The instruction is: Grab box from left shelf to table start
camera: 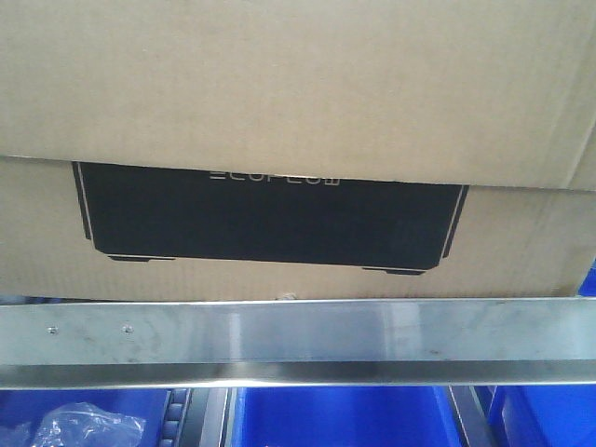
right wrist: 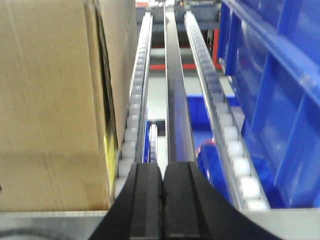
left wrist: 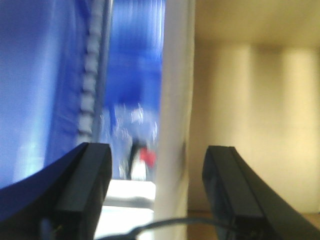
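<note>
the ecoflow box (camera: 279,102) sits on the left shelf (camera: 298,331), at that surface's front edge, ungrasped. approach step: left pincer (left wrist: 157,157) released, right pincer (right wrist: 162,177) clenched on nothing near its corner; next, both likely must flank its sides.
</note>
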Available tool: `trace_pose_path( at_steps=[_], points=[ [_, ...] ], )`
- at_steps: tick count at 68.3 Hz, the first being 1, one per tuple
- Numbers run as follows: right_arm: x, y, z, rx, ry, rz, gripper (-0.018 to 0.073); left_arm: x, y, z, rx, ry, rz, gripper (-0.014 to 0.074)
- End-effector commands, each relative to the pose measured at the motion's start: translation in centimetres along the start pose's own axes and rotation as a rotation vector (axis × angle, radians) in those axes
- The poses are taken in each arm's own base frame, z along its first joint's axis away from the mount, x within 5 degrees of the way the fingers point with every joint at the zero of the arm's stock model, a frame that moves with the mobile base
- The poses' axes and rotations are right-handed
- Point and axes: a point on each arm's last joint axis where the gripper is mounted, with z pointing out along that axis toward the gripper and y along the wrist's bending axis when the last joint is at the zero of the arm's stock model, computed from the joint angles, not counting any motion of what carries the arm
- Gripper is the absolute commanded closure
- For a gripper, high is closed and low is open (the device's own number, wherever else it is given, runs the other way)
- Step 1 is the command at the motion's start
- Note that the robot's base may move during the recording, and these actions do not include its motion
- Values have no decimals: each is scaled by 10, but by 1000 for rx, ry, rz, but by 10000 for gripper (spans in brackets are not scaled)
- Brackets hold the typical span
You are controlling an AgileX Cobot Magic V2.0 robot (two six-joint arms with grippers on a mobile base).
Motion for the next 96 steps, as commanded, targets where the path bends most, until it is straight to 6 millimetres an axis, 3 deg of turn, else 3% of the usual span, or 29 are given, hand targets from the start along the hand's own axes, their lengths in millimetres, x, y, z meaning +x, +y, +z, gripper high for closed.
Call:
trace_pose_path(
  at_steps=[1, 11, 22, 29, 40, 44, 51, 73, 87, 96],
  points=[
    [-13, 0, -1, -5, -145, -10, 503, -10, -4, -2, 16, -47, -15, 278],
    [-27, 2, -4, -9, -197, -9, 503, -10, -8, 18, -1, 17, -4, 278],
    [-57, 5, -13, -16, -193, -9, 478, -10, -1, 24, 9, 46, -56, 278],
    [-77, 8, -20, -19, -145, -11, 337, -11, 9, 26, 25, 61, -117, 278],
    [-110, 11, -24, -21, -71, -13, -28, -11, 15, 27, 33, 67, -72, 278],
    [-124, 13, -22, -21, -58, -13, -74, -12, 15, 27, 37, 60, -52, 278],
    [-149, 15, -14, -20, -29, -13, -45, -12, 13, 27, 45, 56, -41, 278],
    [-213, 24, 44, -32, 212, 26, -43, -13, 8, 26, 64, 35, -9, 278],
    [-245, 31, 96, -64, 373, 26, -43, -14, 5, 25, 91, 34, -24, 278],
    [-253, 34, 140, -89, 444, -10, -43, -15, 5, 25, 94, 19, -24, 278]
  ],
)
